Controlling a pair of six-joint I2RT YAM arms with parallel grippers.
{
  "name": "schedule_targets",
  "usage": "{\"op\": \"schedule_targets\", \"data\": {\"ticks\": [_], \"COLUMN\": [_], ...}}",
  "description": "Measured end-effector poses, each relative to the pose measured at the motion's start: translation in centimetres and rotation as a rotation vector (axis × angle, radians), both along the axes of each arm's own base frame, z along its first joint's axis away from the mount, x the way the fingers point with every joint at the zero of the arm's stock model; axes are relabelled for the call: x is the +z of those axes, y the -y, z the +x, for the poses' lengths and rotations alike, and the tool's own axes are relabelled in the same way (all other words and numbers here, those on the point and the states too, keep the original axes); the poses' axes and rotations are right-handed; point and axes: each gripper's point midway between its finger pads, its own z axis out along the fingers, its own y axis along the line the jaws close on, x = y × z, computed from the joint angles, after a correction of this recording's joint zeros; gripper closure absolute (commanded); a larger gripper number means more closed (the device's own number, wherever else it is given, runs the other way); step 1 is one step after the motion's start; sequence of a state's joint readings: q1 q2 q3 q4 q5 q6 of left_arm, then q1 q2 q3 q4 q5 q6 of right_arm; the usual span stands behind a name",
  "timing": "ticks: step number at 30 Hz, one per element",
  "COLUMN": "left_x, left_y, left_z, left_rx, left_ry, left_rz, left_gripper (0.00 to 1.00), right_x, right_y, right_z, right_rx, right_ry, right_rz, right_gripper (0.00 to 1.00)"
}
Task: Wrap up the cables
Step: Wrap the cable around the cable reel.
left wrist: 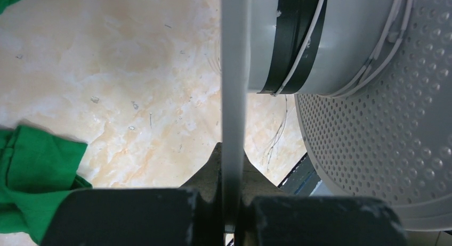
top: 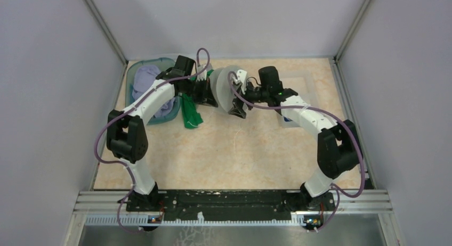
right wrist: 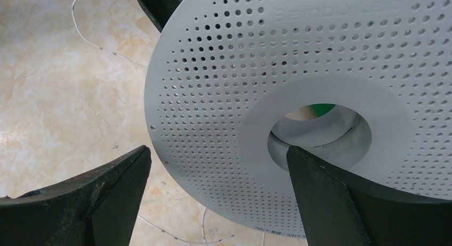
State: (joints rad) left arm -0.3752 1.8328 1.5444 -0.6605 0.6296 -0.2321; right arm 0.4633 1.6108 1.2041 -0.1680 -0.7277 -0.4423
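Pinching the spool, left gripper faces splayed right gripper.

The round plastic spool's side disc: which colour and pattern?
The spool's disc is pale grey, dotted with small holes; best in right wrist view.

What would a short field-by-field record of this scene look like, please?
Spool: pale grey, perforated, on edge between the two grippers
Left gripper: shut on one flange's edge
Right gripper: fingers straddle the other flange, one at the hub hole; grip unclear
Whitish cable: loose length on the table; white turns on the hub too
Dark band: around the hub, seemingly wound cable
Green cloth: on the table beside the left gripper
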Motion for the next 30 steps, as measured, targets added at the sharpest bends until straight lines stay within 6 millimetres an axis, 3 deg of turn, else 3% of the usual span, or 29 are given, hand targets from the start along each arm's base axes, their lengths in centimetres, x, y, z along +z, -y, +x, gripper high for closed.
{"op": "schedule_targets", "data": {"ticks": [12,15,18,21,22,26,27,30], "left_x": [0.3,0.4,0.4,0.5,0.6,0.8,0.9,1.5], "left_y": [0.4,0.4,0.5,0.6,0.6,0.7,0.7,0.9], "left_z": [-0.7,-0.8,-0.9,-0.9,-0.9,-0.9,-0.8,-0.5], "left_rx": [-0.018,-0.020,-0.021,-0.022,-0.024,-0.026,-0.028,-0.039], "left_ry": [-0.034,-0.038,-0.040,-0.043,-0.045,-0.049,-0.046,-0.030], "left_rz": [-0.031,-0.037,-0.039,-0.047,-0.051,-0.074,-0.081,-0.115], "left_gripper": [1.00,1.00,1.00,1.00,1.00,0.84,0.79,0.67], "right_x": [-0.7,-1.0,-1.1,-0.8,-0.7,-0.5,-0.4,-0.4], "right_y": [-0.8,-0.8,-0.8,-0.9,-1.0,-1.2,-1.1,-1.1], "right_z": [-1.1,-0.8,-0.5,-0.5,-0.5,-0.5,-0.5,-0.5], "right_rx": [0.044,0.027,0.012,0.017,0.013,0.001,-0.012,-0.052], "right_ry": [0.085,0.111,0.125,0.140,0.139,0.129,0.113,0.066], "right_rz": [-0.067,-0.088,-0.097,-0.091,-0.090,-0.077,-0.072,-0.055], "right_gripper": [0.01,0.09,0.23,0.50,0.63,0.95,1.00,1.00]}}
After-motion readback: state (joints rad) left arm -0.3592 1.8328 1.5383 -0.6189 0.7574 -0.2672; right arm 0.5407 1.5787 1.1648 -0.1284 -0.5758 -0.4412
